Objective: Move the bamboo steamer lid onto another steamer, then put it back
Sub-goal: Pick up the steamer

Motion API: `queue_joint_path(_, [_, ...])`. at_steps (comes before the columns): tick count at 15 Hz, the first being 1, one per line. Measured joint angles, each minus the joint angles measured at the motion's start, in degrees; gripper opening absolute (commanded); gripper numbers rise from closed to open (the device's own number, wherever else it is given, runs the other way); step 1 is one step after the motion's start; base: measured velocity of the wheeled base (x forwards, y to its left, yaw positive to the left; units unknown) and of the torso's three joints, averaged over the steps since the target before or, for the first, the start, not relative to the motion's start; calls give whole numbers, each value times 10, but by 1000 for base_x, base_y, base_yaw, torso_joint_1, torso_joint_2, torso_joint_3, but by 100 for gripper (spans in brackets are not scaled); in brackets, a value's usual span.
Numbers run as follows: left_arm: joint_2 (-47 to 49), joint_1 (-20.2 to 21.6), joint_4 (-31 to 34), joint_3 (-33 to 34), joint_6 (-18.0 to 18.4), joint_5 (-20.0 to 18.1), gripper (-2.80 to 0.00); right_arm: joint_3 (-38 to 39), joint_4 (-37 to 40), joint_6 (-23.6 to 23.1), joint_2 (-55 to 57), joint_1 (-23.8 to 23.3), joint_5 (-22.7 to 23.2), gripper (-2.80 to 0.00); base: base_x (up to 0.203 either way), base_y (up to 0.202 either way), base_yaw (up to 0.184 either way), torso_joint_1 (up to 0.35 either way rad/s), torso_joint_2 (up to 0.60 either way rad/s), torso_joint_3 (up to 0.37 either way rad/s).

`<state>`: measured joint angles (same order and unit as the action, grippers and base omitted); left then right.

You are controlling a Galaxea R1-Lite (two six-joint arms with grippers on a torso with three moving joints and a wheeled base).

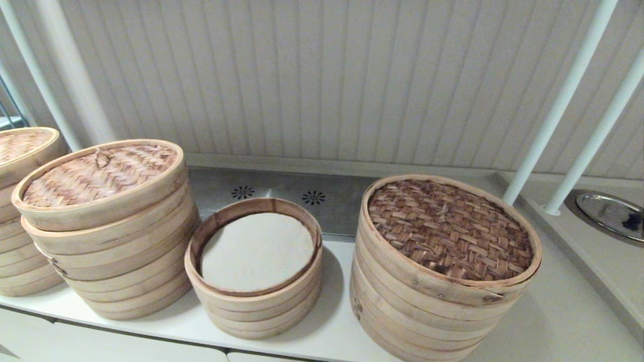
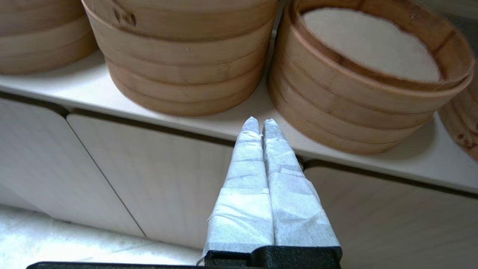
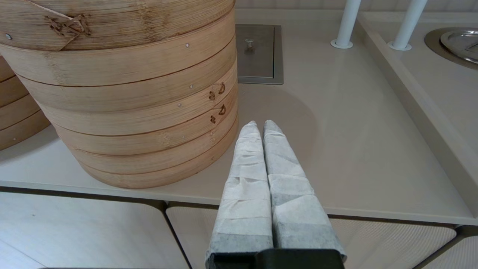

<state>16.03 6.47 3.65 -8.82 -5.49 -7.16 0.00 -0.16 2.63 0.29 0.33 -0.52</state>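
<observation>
Wrapped in creased white fabric tape, the left gripper (image 2: pixel 261 121) hangs just off the near edge of the surface (image 1: pixel 553 322), in front of the cabinet doors (image 2: pixel 149 179), its tapered jaws pressed flat together with nothing between them. The right gripper (image 3: pixel 260 123) hangs at the same near edge further right, its taped jaws likewise closed and empty, beside the widest stack (image 1: pixel 427 311). That stack is made of smooth pale bamboo rings stitched with dark cane, and it is topped by a coarse dark-brown basket weave. At centre stands the narrowest stack (image 1: pixel 261 306), uncovered, with a flat white cloth (image 1: pixel 256 251) lying inside its darker inner rim. The bamboo steamer lid (image 1: pixel 98 176) sits to the left of it, on top of another steamer (image 1: pixel 115 251), a taller pile of pale rings. The lid is round, so it has no long axis. It lies woven face up, a little askew on the rings below, with a fine reddish-tan herringbone weave inside a pale bamboo band. Its small loop handle (image 1: pixel 103 158) shows toward the far side. A further stack (image 1: pixel 20 261) is cut off at the far left. Behind the steamers lie a grey metal panel (image 1: pixel 282 193) pierced with flower-shaped holes and a ribbed pale wall. Two white poles (image 1: pixel 558 100) rise at the right, near a round steel dish (image 1: pixel 609 213).
</observation>
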Motion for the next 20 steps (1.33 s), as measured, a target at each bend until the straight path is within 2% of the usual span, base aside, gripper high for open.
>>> queue_joint_path(2, [0,0,-22,26,0,0,-280,0,0,0,0,0,0,-280,0,0,0,0,0,0])
queue_joint_path(5, [0,0,-96,73,3,6,-280,0,0,0,0,0,0,-280,0,0,0,0,0,0])
queue_joint_path(9, [0,0,-108,86,6,7,-280,0,0,0,0,0,0,-280,0,0,0,0,0,0])
queue_joint_path(13, [-2,-2,-140,83,32,3,-280,0,0,0,0,0,0,-280,0,0,0,0,0,0])
queue_joint_path(16, [-14,-30,-121,75,37,5,-280,0,0,0,0,0,0,-280,0,0,0,0,0,0])
queue_joint_path(18, [-62,-48,-69,68,43,12,-280,0,0,0,0,0,0,-280,0,0,0,0,0,0])
queue_joint_path(20, [-113,-60,-19,63,50,35,-280,0,0,0,0,0,0,-280,0,0,0,0,0,0])
